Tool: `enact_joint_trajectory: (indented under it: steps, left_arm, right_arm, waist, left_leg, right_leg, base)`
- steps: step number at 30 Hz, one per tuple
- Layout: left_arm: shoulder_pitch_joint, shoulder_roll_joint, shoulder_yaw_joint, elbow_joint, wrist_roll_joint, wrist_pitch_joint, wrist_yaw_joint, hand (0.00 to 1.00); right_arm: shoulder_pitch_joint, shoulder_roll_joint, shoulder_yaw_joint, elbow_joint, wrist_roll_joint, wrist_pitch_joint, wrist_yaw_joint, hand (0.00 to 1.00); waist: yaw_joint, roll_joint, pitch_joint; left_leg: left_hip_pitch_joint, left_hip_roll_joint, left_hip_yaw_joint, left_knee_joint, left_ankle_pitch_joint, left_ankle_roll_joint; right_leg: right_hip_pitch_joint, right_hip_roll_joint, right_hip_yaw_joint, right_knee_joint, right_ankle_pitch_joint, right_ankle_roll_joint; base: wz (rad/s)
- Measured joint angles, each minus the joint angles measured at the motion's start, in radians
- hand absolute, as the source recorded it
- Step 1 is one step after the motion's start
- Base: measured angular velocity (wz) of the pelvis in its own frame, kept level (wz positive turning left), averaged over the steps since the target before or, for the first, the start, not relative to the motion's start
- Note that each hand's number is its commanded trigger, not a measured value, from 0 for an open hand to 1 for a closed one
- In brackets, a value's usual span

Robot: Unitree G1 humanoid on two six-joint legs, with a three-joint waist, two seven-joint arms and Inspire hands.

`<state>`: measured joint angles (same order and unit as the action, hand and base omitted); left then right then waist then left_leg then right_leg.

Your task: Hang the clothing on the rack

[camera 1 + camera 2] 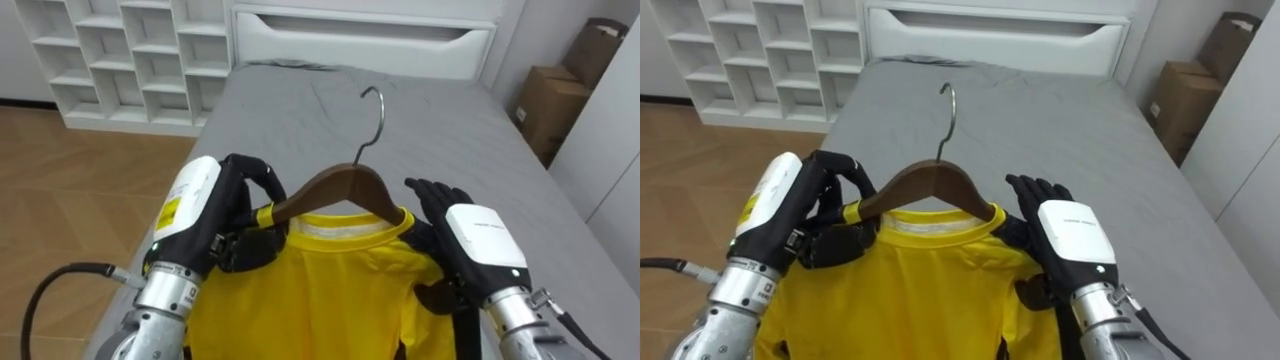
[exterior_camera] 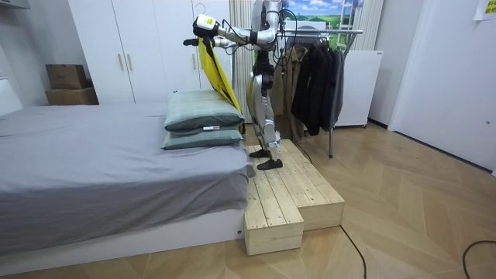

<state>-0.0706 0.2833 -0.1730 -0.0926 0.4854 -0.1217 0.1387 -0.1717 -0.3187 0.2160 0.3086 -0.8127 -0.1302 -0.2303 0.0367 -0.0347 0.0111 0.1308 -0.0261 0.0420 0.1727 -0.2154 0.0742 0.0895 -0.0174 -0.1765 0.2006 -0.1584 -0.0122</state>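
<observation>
A yellow shirt [image 1: 320,290] hangs on a brown wooden hanger [image 1: 335,188] whose metal hook [image 1: 375,110] points up and away from me. My left hand [image 1: 215,215] is shut on the hanger's left end and the shirt's shoulder. Over the shirt's right shoulder lies my right hand [image 1: 478,240], wide open. In the room view I stand on a wooden platform [image 2: 291,194] at the foot of the bed, holding the shirt [image 2: 213,70] up high over the pillows.
A grey bed [image 1: 420,130] stretches out below the shirt. White cube shelves [image 1: 130,60] stand at the far left, cardboard boxes [image 1: 550,105] at the right. Behind me a clothes rack [image 2: 325,32] carries dark garments [image 2: 314,77]. Two pillows [image 2: 203,116] lie stacked beside the platform.
</observation>
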Motion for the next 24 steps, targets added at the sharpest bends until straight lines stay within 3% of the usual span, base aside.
enact_joint_trajectory:
  steps: [19, 20, 21, 22, 24]
  left_arm:
    - [0.0, -0.002, -0.074, -0.03, 0.02, 0.012, -0.024, 1.0]
    - [0.0, -0.002, -0.077, -0.03, 0.02, 0.012, -0.024, 1.0]
    - [0.0, -0.004, -0.081, -0.03, 0.02, 0.012, -0.025, 1.0]
    - [0.0, -0.006, -0.085, -0.03, 0.02, 0.012, -0.025, 1.0]
    - [0.0, -0.007, -0.088, -0.03, 0.02, 0.012, -0.025, 1.0]
  right_arm:
    - [-0.027, 0.018, 0.001, 0.042, 0.044, 0.0, -0.068, 0.02]
    - [-0.027, 0.018, 0.001, 0.042, 0.05, 0.0, -0.07, 0.12]
    - [-0.027, 0.018, 0.001, 0.042, 0.062, 0.0, -0.074, 0.5]
    - [-0.027, 0.018, 0.002, 0.042, 0.07, 0.0, -0.077, 0.97]
    - [-0.027, 0.018, 0.002, 0.042, 0.078, 0.0, -0.08, 1.0]
  waist:
    - [-0.001, 0.0, -0.001]
    - [-0.002, 0.0, -0.001]
    - [-0.002, 0.0, -0.001]
    - [-0.002, 0.0, -0.001]
    - [-0.002, 0.0, -0.001]
  left_leg:
    - [0.001, -0.002, -0.018, 0.009, 0.0, 0.0]
    - [0.001, -0.002, -0.018, 0.009, 0.0, 0.0]
    - [0.001, -0.002, -0.018, 0.009, 0.0, 0.0]
    - [0.001, -0.002, -0.018, 0.009, 0.0, 0.0]
    - [0.002, -0.002, -0.017, 0.009, 0.0, 0.0]
  right_leg:
    - [0.017, -0.008, -0.016, -0.016, 0.001, 0.002]
    - [0.017, -0.008, -0.015, -0.016, 0.001, 0.002]
    - [0.017, -0.008, -0.014, -0.016, 0.001, 0.002]
    - [0.017, -0.008, -0.014, -0.016, 0.001, 0.002]
    - [0.017, -0.008, -0.014, -0.016, 0.001, 0.002]
  base:
    - [0.02]
    - [0.0]
    - [0.0]
    - [0.0]
    - [0.0]
